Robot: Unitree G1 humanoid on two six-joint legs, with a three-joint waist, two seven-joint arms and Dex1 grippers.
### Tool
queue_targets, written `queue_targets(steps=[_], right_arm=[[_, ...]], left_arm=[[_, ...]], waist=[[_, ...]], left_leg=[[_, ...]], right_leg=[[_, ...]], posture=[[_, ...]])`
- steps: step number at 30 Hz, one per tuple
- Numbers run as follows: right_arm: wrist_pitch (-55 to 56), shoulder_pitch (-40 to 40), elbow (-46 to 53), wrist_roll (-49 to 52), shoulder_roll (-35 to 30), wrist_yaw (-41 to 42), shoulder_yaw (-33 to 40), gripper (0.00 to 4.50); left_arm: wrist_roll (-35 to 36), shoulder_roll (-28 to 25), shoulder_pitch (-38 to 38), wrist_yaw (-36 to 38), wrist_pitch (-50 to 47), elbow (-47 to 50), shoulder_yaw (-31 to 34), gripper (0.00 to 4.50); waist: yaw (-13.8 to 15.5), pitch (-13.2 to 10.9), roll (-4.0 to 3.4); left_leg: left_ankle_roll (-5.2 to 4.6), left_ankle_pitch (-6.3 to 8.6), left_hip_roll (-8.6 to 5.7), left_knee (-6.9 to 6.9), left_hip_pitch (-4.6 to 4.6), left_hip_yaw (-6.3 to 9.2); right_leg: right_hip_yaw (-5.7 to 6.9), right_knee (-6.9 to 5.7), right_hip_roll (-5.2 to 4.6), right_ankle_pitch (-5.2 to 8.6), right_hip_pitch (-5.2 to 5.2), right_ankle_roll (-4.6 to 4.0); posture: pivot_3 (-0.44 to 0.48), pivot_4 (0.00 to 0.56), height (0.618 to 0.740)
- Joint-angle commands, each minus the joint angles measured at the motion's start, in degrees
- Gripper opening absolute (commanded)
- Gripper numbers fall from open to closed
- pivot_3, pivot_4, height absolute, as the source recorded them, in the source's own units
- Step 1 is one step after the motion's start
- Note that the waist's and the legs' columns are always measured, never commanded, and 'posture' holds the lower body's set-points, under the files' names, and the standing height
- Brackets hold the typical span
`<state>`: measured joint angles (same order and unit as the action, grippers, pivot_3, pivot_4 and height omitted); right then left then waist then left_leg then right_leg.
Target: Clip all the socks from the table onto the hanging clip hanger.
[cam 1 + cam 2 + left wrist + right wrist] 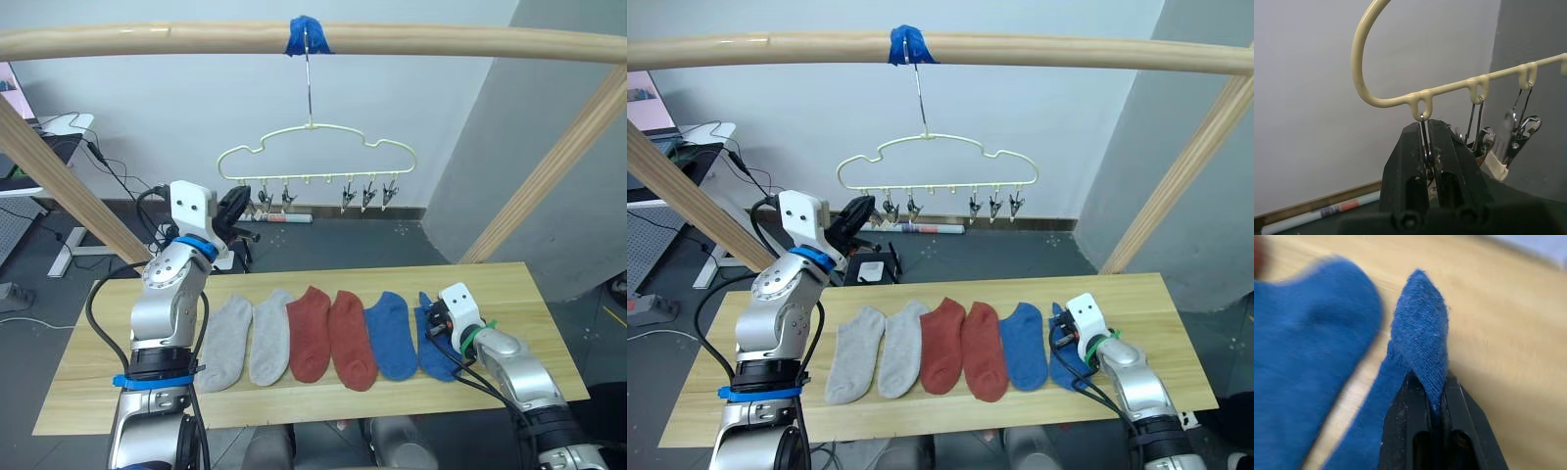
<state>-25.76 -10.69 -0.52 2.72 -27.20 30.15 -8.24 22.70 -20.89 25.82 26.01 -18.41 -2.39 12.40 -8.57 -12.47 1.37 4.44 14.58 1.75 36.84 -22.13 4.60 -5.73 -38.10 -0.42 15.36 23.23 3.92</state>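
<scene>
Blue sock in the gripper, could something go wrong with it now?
Maybe. The right gripper pinches only a small fold of the blue sock, so it might slip out when lifted. The left gripper squeezes one clip on the clip hanger, which hangs from a single hook and could swing.

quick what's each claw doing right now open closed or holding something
Left claw: closed on the end clip of the hanger.
Right claw: closed on the outer blue sock, pinching its edge up off the table.
</scene>
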Motion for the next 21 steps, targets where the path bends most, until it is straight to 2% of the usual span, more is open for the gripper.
queue_targets(steps=[1,3,7,10,14,21], right_arm=[[-0.5,-4.7,7.5,-0.4,-0.9,4.0,-2.7,0.04],[0.7,-10.4,7.3,-1.8,-0.9,7.3,-6.6,0.04],[2.6,-21.5,0.6,-3.7,4.1,10.0,-12.0,0.04],[3.7,-25.2,-3.9,-4.6,7.2,10.2,-13.2,0.04],[4.4,-32.2,-13.1,-5.8,15.9,7.6,-15.2,0.04],[7.8,-38.2,-25.2,-6.5,26.2,4.6,-14.6,0.04]], left_arm=[[2.5,-1.2,0.7,1.2,-2.2,3.2,1.1,0.00],[3.7,-1.6,0.9,1.8,-4.0,3.9,1.1,0.00],[4.8,-2.3,1.1,2.7,-6.3,4.9,0.6,0.00],[5.2,-2.3,1.3,2.6,-7.2,5.3,0.7,0.00],[5.8,-1.9,1.3,2.5,-8.6,6.4,0.4,0.00],[7.1,-1.1,0.6,1.9,-10.6,8.4,0.6,0.00]], waist=[[-0.1,0.0,0.01],[0.2,-0.1,0.07],[0.3,-0.3,0.19],[0.6,-0.3,0.21],[0.6,-0.4,0.22],[0.4,-0.4,0.21]], left_leg=[[0.00,0.00,0.00,0.00,0.01,0.03],[0.00,0.00,0.01,-0.02,0.00,0.10],[0.00,0.00,0.01,0.01,-0.07,0.07],[0.00,0.00,0.02,-0.01,-0.12,0.15],[0.01,0.00,-0.04,0.02,-0.38,0.18],[0.02,0.00,-0.03,0.00,-0.54,0.25]], right_leg=[[0.02,0.00,0.01,0.00,0.00,0.00],[0.10,0.01,0.02,0.00,-0.01,0.00],[0.08,0.08,-0.01,-0.01,0.00,-0.02],[0.17,0.06,-0.01,-0.17,0.02,-0.30],[0.24,0.07,-0.16,-0.19,0.19,-0.33],[0.34,-0.01,-0.17,-0.22,0.38,-0.37]], posture=[[-0.147,0.217,0.730],[-0.150,0.216,0.730],[-0.155,0.214,0.730],[-0.155,0.214,0.730],[-0.149,0.208,0.730],[-0.143,0.200,0.730]])
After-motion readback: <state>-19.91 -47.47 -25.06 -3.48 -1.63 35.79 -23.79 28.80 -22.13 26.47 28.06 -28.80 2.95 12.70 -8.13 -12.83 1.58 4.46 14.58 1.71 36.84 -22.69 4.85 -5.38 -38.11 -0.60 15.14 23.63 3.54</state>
